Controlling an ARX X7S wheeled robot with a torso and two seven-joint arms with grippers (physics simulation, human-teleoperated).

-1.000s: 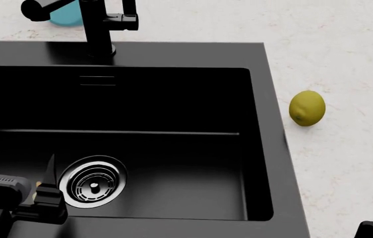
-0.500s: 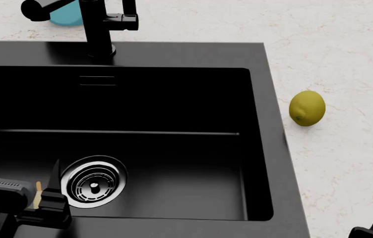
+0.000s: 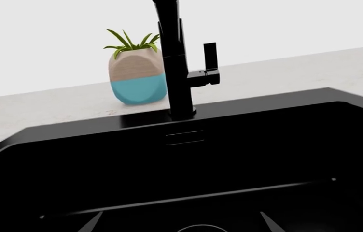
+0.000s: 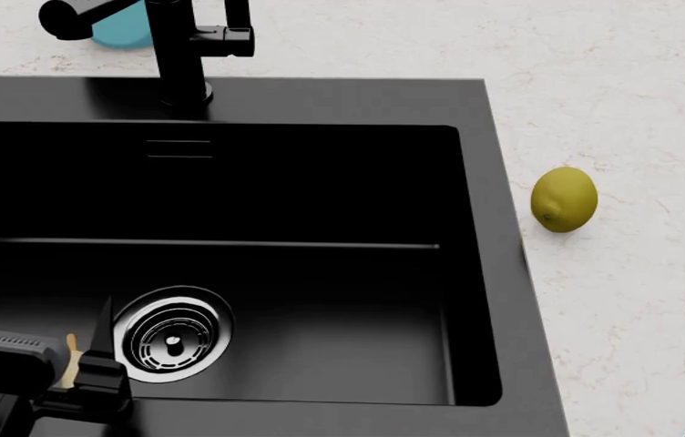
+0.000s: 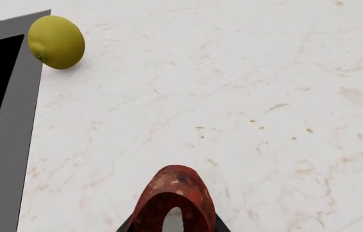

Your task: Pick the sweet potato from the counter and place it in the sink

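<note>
right gripper: pinching the sweet potato [image 5: 174,203] at the near right, long axis pointing far, over the surface [image 5: 246,96] | left gripper [image 4: 39,319]: spread, empty, low over the sink [image 4: 488,228] near left | sink lies left of potato | lemon [image 4: 564,198] farther, beside rim

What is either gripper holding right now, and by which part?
The right gripper appears to hold the sweet potato by its near end; the jaws barely show at its sides, so the grip isn't certain. The left gripper is open and empty over the sink.
</note>
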